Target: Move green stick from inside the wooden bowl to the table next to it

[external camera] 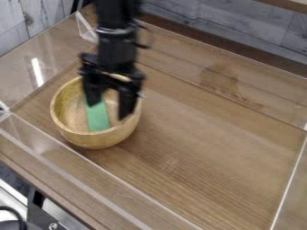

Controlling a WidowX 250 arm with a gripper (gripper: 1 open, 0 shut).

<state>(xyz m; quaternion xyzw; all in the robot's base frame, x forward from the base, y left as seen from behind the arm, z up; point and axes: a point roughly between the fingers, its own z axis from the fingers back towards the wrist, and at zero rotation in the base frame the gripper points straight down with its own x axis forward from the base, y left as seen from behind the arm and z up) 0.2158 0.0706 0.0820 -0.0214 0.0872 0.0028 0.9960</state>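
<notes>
The wooden bowl (pixel 61 119) stands at the left of the table (pixel 210 153). Inside it the green stick (pixel 96 118) lies flat, with its far end hidden behind my arm. My gripper (pixel 109 105) hangs open directly over the bowl and points down. Its two dark fingers (pixel 89 92) are over the bowl, the left one in front of the stick's far part and the other to the right of the stick. Whether they touch the stick cannot be told, and nothing is gripped.
Clear acrylic walls (pixel 156 199) border the tabletop along the front, left and right edges. Bare wood-grain surface stretches to the right of the bowl and in front of it.
</notes>
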